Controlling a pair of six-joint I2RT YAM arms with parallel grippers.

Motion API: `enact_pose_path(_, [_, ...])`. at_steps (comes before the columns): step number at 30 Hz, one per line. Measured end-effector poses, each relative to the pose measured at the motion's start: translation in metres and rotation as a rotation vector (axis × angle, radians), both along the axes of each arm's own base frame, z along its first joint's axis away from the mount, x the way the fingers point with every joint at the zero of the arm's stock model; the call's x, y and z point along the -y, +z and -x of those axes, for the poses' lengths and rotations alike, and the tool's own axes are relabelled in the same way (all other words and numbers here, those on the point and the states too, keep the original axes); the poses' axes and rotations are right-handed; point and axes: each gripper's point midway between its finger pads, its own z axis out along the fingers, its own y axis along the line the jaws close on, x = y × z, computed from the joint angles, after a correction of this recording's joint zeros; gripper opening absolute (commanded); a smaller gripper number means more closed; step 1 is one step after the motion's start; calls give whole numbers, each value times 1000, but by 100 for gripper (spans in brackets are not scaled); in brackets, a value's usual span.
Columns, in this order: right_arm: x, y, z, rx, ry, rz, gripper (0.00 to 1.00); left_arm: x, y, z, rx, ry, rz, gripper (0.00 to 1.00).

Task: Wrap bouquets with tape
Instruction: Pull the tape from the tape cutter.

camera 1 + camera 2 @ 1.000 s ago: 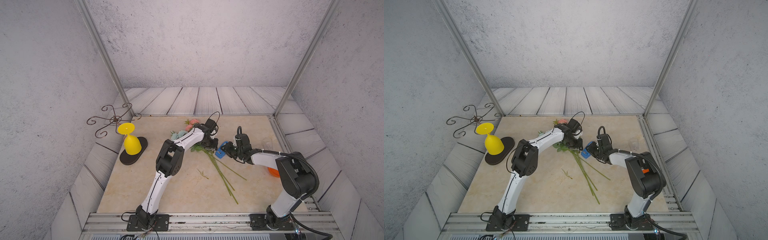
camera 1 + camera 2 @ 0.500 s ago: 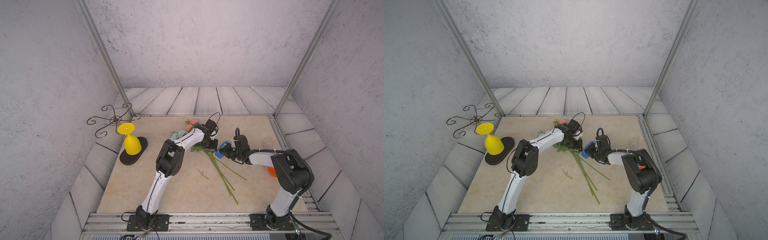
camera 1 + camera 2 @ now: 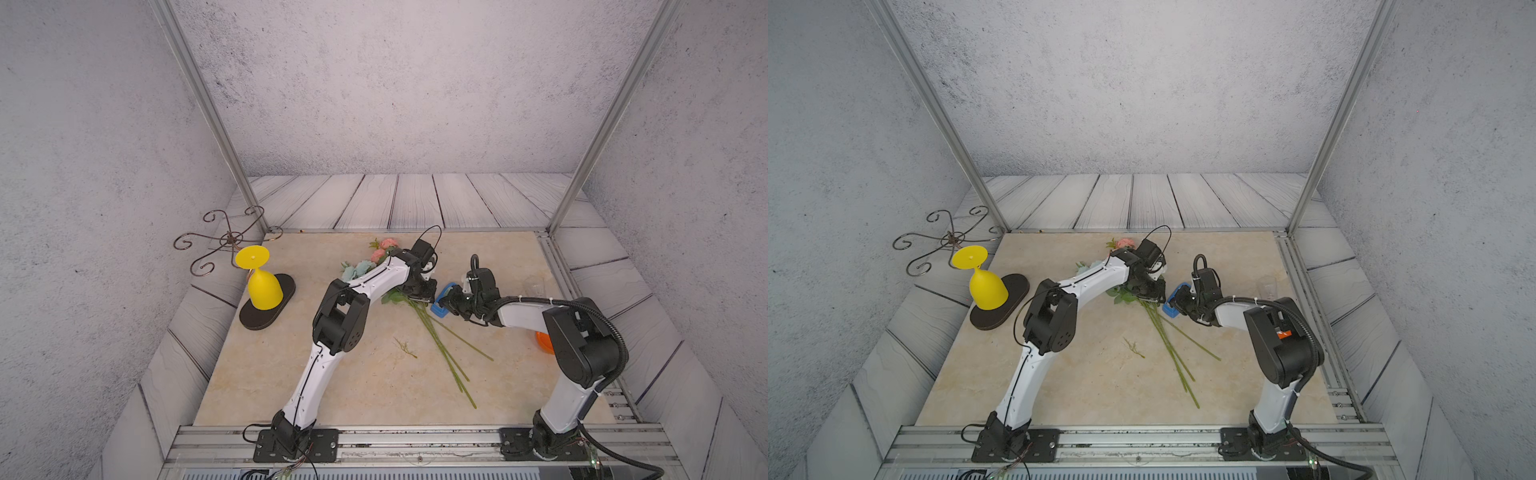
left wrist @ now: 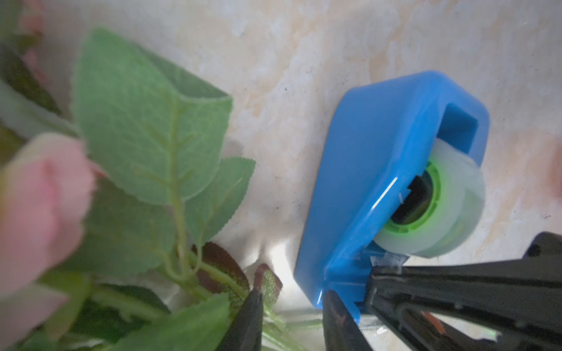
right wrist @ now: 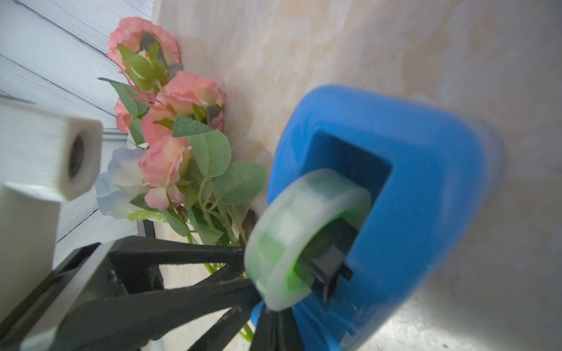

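Note:
The bouquets (image 3: 440, 349) (image 3: 1167, 340) lie on the tan table, pink and pale blue blooms (image 5: 170, 121) at the far end and stems fanning toward the front. My left gripper (image 3: 422, 293) (image 3: 1150, 293) (image 4: 292, 296) stands over the stems just below the leaves (image 4: 146, 121), open, with thin stems in the gap. The tape (image 4: 450, 206) (image 5: 304, 218) sits in its blue dispenser (image 3: 440, 309) (image 3: 1171, 309) (image 4: 380, 152) right beside the stems. My right gripper (image 3: 451, 301) (image 3: 1181, 303) (image 5: 267, 313) is shut at the dispenser's cutter end, pinching the tape's loose end.
An upturned yellow goblet (image 3: 264, 286) stands on a black oval base at the left, with a scrolled metal stand (image 3: 228, 241) behind it. A loose green sprig (image 3: 405, 347) lies mid-table. An orange round object (image 3: 542, 343) sits partly hidden behind my right arm.
My right gripper's jaws have closed at the dispenser's cutter end. The left arm and the bouquets have not moved.

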Motion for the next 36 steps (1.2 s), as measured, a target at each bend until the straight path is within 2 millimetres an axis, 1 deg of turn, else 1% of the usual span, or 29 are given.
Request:
enact_pose_path(7, [-3, 0, 6, -22, 23, -19, 4, 1, 1, 0, 5, -4, 2, 38])
enact_pose_path(14, [-5, 2, 9, -35, 36, -30, 3, 7, 3, 2, 11, -19, 11, 40])
enact_pose_path(21, [-6, 4, 10, -50, 47, -42, 3, 11, -3, 4, 22, -52, -1, 40])
enact_pose_path(25, [-6, 10, 8, -48, 50, -54, 3, 11, -4, 4, 35, -57, -14, 38])
enact_pose_path(30, [-6, 24, 8, -27, 53, -68, 3, 11, -4, 4, 42, -50, -18, 37])
enact_pose_path(34, [-8, 36, 13, -12, 61, -98, 3, 13, -4, 7, 39, -50, -19, 37])
enact_pose_path(36, [-9, 35, 18, -19, 60, -105, 3, 14, -4, 7, 39, -50, -20, 37])
